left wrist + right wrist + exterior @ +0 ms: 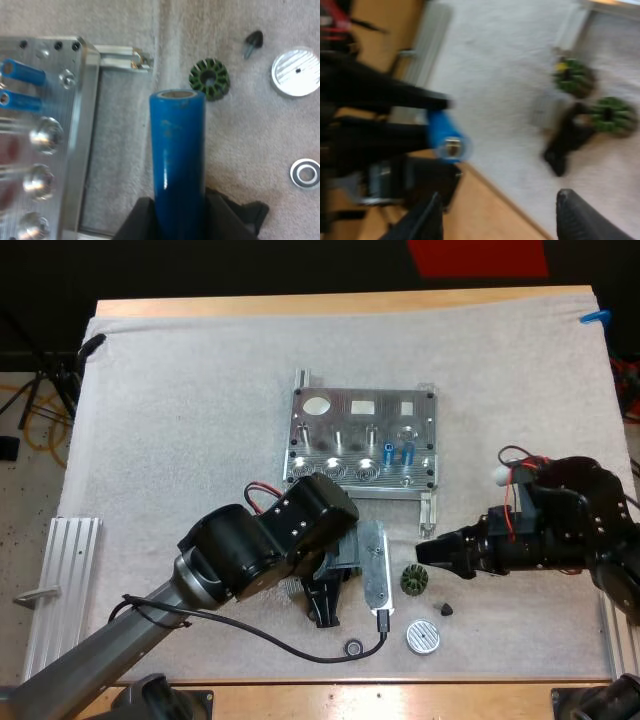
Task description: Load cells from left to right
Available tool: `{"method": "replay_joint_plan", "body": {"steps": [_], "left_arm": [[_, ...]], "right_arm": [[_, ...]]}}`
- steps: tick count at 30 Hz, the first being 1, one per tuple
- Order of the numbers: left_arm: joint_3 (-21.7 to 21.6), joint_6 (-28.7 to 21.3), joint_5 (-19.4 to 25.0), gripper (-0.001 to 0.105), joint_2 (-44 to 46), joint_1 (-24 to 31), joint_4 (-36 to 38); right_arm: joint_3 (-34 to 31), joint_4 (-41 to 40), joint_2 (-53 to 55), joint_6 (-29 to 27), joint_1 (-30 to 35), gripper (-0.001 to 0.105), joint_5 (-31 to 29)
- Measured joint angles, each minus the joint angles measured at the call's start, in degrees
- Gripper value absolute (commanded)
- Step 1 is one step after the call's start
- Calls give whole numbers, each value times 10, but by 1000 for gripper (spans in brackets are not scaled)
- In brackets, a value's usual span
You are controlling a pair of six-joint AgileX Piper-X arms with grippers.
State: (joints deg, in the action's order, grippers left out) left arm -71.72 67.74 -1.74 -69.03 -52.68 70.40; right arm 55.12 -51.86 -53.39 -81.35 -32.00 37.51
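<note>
Held: blue cell [177,150], clenched in left jaws, long axis straight out from jaws toward green toothed ring [209,79]. Off cell's flank, not ahead: fixture [362,445] (two loaded cells [398,452] sit crosswise to held one). Judgement: cell needs swinging round to meet free slot; left jaws nearer fixture. Past ring: right jaws released, holding nothing.

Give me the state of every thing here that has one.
left tool: shut on the blue cylinder.
blue cylinder: held, not yet loaded.
right tool: open, holding nothing.
metal fixture: two blue cells already loaded.
green ring: lying flat on the mat.
</note>
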Motion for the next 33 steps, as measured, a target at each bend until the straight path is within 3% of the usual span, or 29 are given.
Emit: {"method": "replay_joint_plan", "body": {"steps": [9,29,33], "left_arm": [[14,8,-1,0,0,0,-26],[14,21,-29,0,0,0,-73],[14,21,-63,0,0,0,-91]], "right_arm": [[0,42,-32,29,0,49,95],[0,84,-93,34,0,49,117],[0,89,-95,37,0,49,119]]}}
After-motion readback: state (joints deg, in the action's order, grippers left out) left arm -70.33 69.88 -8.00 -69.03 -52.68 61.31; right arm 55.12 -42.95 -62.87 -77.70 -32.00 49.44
